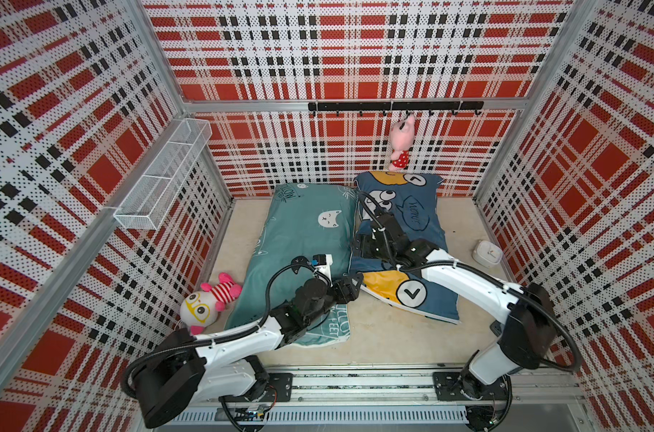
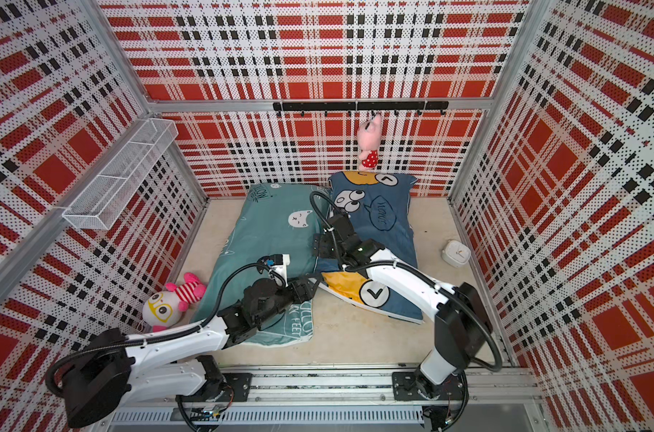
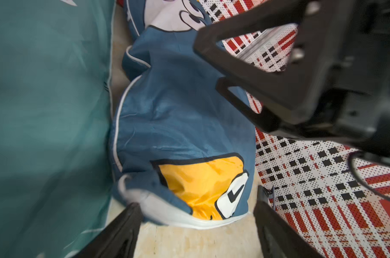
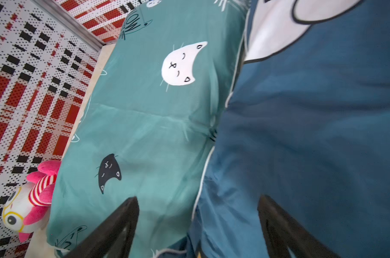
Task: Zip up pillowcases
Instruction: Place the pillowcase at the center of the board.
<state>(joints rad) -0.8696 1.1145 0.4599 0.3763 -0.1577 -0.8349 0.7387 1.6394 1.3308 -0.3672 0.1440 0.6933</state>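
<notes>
Both pillowcases lay side by side on the beige floor (image 1: pixel 393 336), long axes running from the rail toward the back wall, the teal cat-print pillowcase (image 1: pixel 299 239) on the robot's left and the blue cartoon pillowcase (image 1: pixel 422 232) on its right, their inner edges touching along the middle. And there was the left gripper (image 1: pixel 351 288), jaws spread wide in its wrist view, nothing between them, poised right at the near inner corner of the blue case, where the white-piped edge (image 3: pixel 167 214) bunched up just ahead of the fingers! The right gripper (image 1: pixel 359 243) sat farther back along that same seam between the two cases, jaws likewise standing apart and empty in its own wrist view, the blue fabric's piped border (image 4: pixel 203 178) running away between them. No zipper pull could be made out in any view; too small or tucked under the piping. So the coming move looked to hinge on that inner long edge of the blue case: it ran fore-and-aft, both arms straddled it, the left nearer the near corner, the right nearer mid-edge. A striped pink plush toy (image 1: pixel 205 303) lay clear of it all beside the teal case.
</notes>
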